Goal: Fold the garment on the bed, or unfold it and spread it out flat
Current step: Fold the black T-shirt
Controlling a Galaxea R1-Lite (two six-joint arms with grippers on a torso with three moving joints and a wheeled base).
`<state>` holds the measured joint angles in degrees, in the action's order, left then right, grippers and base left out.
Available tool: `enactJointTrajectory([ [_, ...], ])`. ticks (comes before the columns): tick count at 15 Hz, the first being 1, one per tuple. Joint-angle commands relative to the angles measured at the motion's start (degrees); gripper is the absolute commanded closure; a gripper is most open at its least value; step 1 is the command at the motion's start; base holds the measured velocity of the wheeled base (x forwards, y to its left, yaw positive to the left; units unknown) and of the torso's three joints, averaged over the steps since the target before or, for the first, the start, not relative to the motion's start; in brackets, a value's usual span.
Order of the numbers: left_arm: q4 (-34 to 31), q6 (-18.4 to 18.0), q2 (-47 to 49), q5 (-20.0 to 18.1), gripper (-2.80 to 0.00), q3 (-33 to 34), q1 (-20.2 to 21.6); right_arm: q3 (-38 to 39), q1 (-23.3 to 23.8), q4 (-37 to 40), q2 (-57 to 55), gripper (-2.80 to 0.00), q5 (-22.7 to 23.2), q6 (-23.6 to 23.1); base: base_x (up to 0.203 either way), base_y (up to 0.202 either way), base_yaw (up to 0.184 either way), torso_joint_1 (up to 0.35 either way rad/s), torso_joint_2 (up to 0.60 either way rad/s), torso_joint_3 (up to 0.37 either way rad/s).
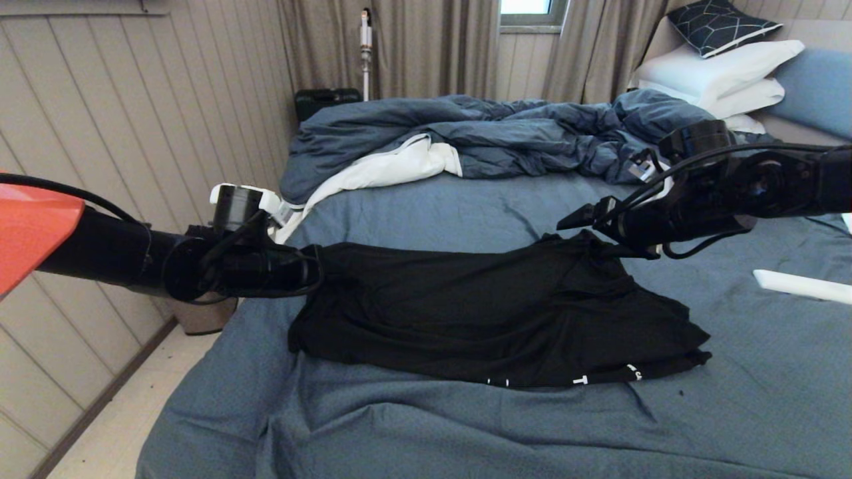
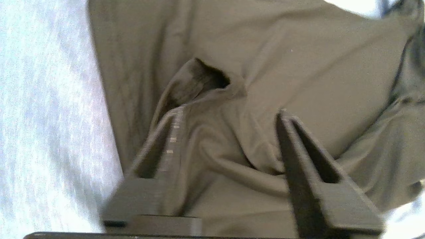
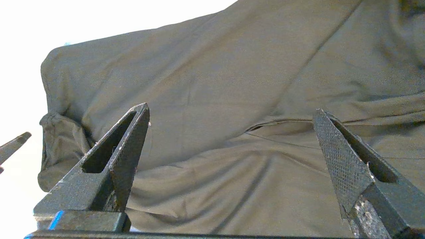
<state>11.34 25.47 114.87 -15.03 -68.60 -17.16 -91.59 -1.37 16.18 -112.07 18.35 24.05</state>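
From the head camera I see the garment (image 1: 492,313) lying as a folded black band across the middle of the bed (image 1: 466,426), white lettering peeking along its near edge, the rumpled duvet (image 1: 506,133) and pillows (image 1: 719,73) toward the head end. My left gripper (image 1: 313,266) sits at the shirt's left end, my right gripper (image 1: 586,223) over its right end. The left wrist camera shows what the head view hides: spread fingers (image 2: 292,149) straddling a bunched fold, not pinching. The right wrist camera shows fingers (image 3: 132,139) wide apart above smooth cloth.
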Motion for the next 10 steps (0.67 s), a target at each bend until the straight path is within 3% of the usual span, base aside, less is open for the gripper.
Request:
enactJointTrajectory([
  [1, 1.5, -2.46, 0.82, 0.0, -2.8, 1.53, -0.05, 0.08, 0.05, 0.08, -0.08, -2.8, 0.1, 0.12, 0.0, 0.0, 0.0, 0.0, 0.0, 0.0],
  [4, 1.92, -5.36, 1.74, -0.26, -2.8, 2.45, -0.27, 0.21, 0.05, 0.08, -0.34, -2.8, 0.13, 0.12, 0.0, 0.0, 0.0, 0.0, 0.0, 0.0],
  [7, 7.12, -14.69, 1.84, -0.42, -2.8, 5.93, -0.99, 0.09, 0.03, 0.07, -0.26, -2.8, 0.19, 0.12, 0.0, 0.0, 0.0, 0.0, 0.0, 0.0],
  [10, 8.52, -18.26, 1.93, 0.17, -2.8, 5.23, -1.64, 0.09, 0.05, -0.01, -0.43, -2.8, 0.19, 0.21, 0.0, 0.0, 0.0, 0.0, 0.0, 0.0],
])
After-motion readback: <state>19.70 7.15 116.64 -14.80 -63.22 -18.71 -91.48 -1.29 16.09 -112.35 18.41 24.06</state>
